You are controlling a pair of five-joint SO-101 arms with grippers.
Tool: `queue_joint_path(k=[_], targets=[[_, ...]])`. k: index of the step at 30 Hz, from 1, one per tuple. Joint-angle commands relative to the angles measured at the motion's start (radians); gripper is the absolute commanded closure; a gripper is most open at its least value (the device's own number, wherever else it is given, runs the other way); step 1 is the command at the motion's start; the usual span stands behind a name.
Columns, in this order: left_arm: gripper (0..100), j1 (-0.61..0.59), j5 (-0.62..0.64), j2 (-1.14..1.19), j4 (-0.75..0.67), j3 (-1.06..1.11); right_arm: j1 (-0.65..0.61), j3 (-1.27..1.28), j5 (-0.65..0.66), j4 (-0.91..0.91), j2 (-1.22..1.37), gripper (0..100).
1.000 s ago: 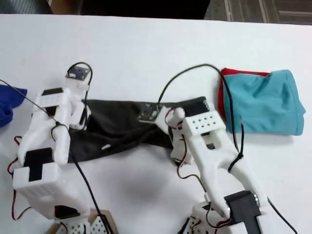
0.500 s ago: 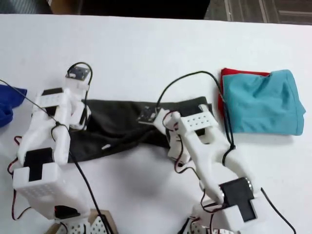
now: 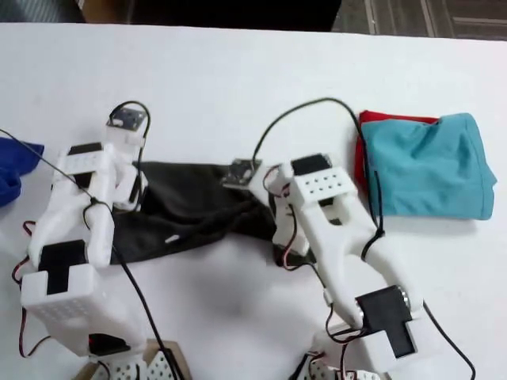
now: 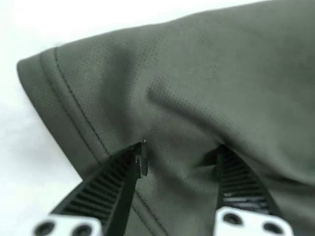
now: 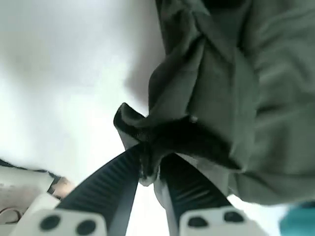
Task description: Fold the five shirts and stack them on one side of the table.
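High camera looks down over the worktop; both wrist cameras — very close, facing downward — share the dark shirt.

Table — dark shirt, shirt stack, blue cloth

Robotics lab, white table, wired arms

White table, dark floor beyond
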Motion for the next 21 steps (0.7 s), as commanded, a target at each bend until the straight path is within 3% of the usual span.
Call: queue_joint_path(k=[1, 8, 14, 21], targets=[[76, 0.017, 0.003, 0.002, -0.034, -0.004, -0.007, -0.143, 0.008, 0.087, -0.001, 97.8], [76, 0.017, 0.003, 0.002, -0.034, -0.004, 0.035, -0.295, 0.069, 0.16, 0.008, 97.8], [76, 0.017, 0.003, 0.002, -0.034, -0.004, 0.179, -0.374, 0.13, 0.154, 0.012, 97.8], [76, 0.017, 0.003, 0.002, -0.034, -0.004, 0.216, -0.483, 0.13, 0.09, 0.147, 97.8]])
